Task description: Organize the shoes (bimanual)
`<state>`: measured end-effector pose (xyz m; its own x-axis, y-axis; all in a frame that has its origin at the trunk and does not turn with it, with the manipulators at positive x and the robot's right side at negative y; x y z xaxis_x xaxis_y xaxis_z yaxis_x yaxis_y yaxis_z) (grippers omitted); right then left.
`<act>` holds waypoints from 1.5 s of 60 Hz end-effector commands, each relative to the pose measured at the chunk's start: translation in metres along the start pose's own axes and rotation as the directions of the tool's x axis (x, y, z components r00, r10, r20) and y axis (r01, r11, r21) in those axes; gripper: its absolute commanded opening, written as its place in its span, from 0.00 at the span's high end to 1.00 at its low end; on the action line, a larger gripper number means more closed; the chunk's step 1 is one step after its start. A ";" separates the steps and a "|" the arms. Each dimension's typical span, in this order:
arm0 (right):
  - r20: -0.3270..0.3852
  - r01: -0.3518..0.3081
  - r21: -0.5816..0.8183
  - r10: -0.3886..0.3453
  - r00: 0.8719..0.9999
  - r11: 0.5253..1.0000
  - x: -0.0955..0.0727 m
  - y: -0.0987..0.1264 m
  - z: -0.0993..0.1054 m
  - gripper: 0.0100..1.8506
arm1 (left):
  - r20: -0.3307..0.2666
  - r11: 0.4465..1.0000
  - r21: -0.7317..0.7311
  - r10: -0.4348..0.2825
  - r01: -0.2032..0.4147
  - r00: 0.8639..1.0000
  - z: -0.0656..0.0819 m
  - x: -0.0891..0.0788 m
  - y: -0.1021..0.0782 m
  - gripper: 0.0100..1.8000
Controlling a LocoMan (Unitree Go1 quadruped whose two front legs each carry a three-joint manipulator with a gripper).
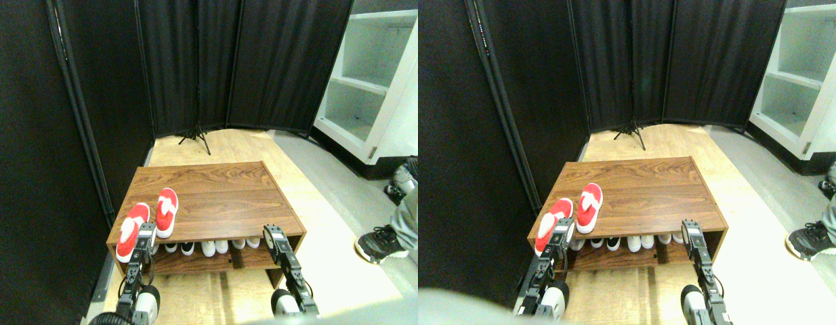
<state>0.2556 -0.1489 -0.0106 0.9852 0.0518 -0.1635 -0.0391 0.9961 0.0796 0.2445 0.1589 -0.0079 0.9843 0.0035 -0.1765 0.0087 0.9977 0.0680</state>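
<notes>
- Fingers first, from the stereo pair view: my left gripper (145, 235) is up at the front left edge of the counter (218, 196), and at this size I cannot tell whether its fingers are spread or pressed together.
- Just beside that left gripper, on its outer side, lies one of the red shoes (131, 230), angled on the counter's front left corner with its heel end over the edge; I cannot tell if the fingers touch it.
- Just beyond the left gripper sits the second red shoe (166, 211), close to the first, toe pointing away from me.
- My right gripper (274, 238) is at the counter's front right corner, well apart from both shoes; its fingers' state I cannot make out either.
- Between the two grippers, under the counter top, I see a row of white and black shoe toes (211, 246) on the lower shelf.
- Right of the right gripper, a person's black sneaker (379, 242) rests on the floor.
</notes>
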 end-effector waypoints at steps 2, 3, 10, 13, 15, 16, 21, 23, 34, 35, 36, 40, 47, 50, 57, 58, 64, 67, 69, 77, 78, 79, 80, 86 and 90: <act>0.023 -0.004 -0.009 0.004 1.000 1.000 0.001 0.001 0.005 0.80 | 0.028 1.000 -0.006 -0.009 0.009 1.000 0.004 0.001 -0.002 1.00; 0.024 -0.006 -0.009 0.007 1.000 1.000 0.000 0.001 0.005 0.80 | 0.027 1.000 -0.005 -0.009 0.010 1.000 0.005 0.001 -0.002 1.00; 0.027 -0.012 -0.001 0.012 1.000 1.000 -0.001 0.001 0.004 0.81 | 0.022 1.000 -0.001 -0.011 0.011 1.000 0.005 -0.001 -0.004 1.00; 0.013 -0.007 -0.012 0.007 1.000 1.000 -0.003 0.002 0.004 0.80 | 0.022 1.000 0.004 -0.017 0.017 1.000 0.005 -0.002 -0.004 1.00; 0.011 -0.007 -0.013 0.007 1.000 1.000 -0.003 0.002 0.004 0.80 | 0.020 1.000 0.004 -0.016 0.016 1.000 0.005 -0.003 -0.004 1.00; 0.012 -0.008 -0.012 0.009 1.000 1.000 -0.003 0.002 0.004 0.80 | 0.019 1.000 0.004 -0.015 0.015 1.000 0.005 -0.003 -0.004 1.00; 0.013 -0.010 -0.017 0.010 1.000 1.000 -0.005 0.002 0.004 0.80 | 0.019 1.000 0.013 -0.011 0.011 1.000 0.005 -0.005 -0.004 1.00; 0.013 -0.010 -0.016 0.010 1.000 1.000 -0.005 0.002 0.004 0.80 | 0.020 1.000 0.016 -0.012 0.011 1.000 0.005 -0.006 -0.004 1.00; 0.037 -0.026 0.003 0.026 0.999 1.000 -0.007 0.001 0.004 0.81 | 0.042 0.999 0.030 -0.044 0.043 0.998 0.004 -0.010 -0.003 0.74; 0.046 -0.030 0.007 0.030 0.998 1.000 -0.007 0.001 0.003 0.82 | 0.041 0.999 0.031 -0.045 0.044 0.998 0.004 -0.010 -0.003 0.73; 0.055 -0.034 0.010 0.033 0.998 0.999 -0.007 0.001 0.003 0.82 | 0.041 0.998 0.034 -0.047 0.046 0.998 0.004 -0.010 -0.003 0.72; 0.067 -0.038 0.013 0.037 0.997 0.999 -0.007 0.001 0.004 0.83 | 0.039 0.998 0.030 -0.054 0.053 0.998 0.004 -0.012 -0.002 0.70; 0.086 -0.045 0.018 0.044 0.995 0.999 -0.007 0.000 0.004 0.84 | 0.059 0.997 0.005 -0.078 0.078 0.995 0.005 -0.019 0.000 0.70; 0.085 -0.043 0.021 0.041 0.996 0.999 -0.007 0.000 0.004 0.84 | 0.063 0.997 -0.004 -0.079 0.080 0.995 0.006 -0.023 0.000 0.70; 0.090 -0.046 0.034 0.043 0.995 0.998 -0.009 0.000 0.004 0.84 | 0.132 0.985 -0.148 -0.068 0.088 0.989 0.007 -0.037 0.002 0.74; 0.094 -0.048 0.044 0.044 0.995 0.998 -0.009 0.000 0.004 0.84 | 0.146 0.982 -0.169 -0.062 0.087 0.987 0.007 -0.040 0.002 0.75; 0.142 -0.087 0.080 0.075 0.987 0.993 -0.008 0.000 0.003 0.85 | 0.183 0.961 -0.271 -0.001 0.051 0.983 0.007 -0.054 0.011 0.78; 0.162 -0.103 0.122 0.082 0.983 0.987 -0.007 0.000 0.003 0.85 | 0.191 0.955 -0.294 0.018 0.039 0.981 0.007 -0.057 0.016 0.77; 0.207 -0.145 0.192 0.105 0.973 0.971 -0.006 -0.001 0.002 0.85 | 0.194 0.940 -0.342 0.066 0.005 0.979 0.006 -0.062 0.021 0.76; 0.280 -0.190 0.482 0.055 0.959 0.855 -0.006 -0.003 -0.001 0.83 | 0.217 0.920 -0.391 0.103 -0.010 0.971 0.002 -0.069 0.037 0.72; 0.291 -0.204 0.552 0.042 0.956 0.809 -0.007 -0.003 -0.001 0.82 | 0.219 0.916 -0.401 0.110 -0.013 0.969 0.002 -0.070 0.040 0.71; 0.300 -0.214 0.575 0.039 0.953 0.790 -0.007 -0.003 -0.001 0.82 | 0.219 0.912 -0.410 0.116 -0.017 0.969 0.001 -0.070 0.041 0.71; 0.317 -0.231 0.610 0.034 0.948 0.758 -0.008 -0.003 -0.001 0.81 | 0.217 0.904 -0.428 0.128 -0.024 0.968 0.000 -0.071 0.043 0.70; 0.331 -0.259 0.747 -0.005 0.944 0.613 -0.012 -0.003 -0.001 0.81 | 0.211 0.863 -0.503 0.168 -0.041 0.963 -0.003 -0.075 0.050 0.68; 0.339 -0.267 0.743 -0.002 0.941 0.613 -0.014 -0.004 -0.002 0.80 | 0.206 0.841 -0.538 0.188 -0.049 0.960 -0.004 -0.077 0.054 0.66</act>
<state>0.2422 -0.1570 -0.0113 0.9886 0.0152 0.1496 -0.1359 0.5152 0.8462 0.1681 0.2051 0.0002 0.9882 0.1534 0.0034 -0.1349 0.8791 -0.4571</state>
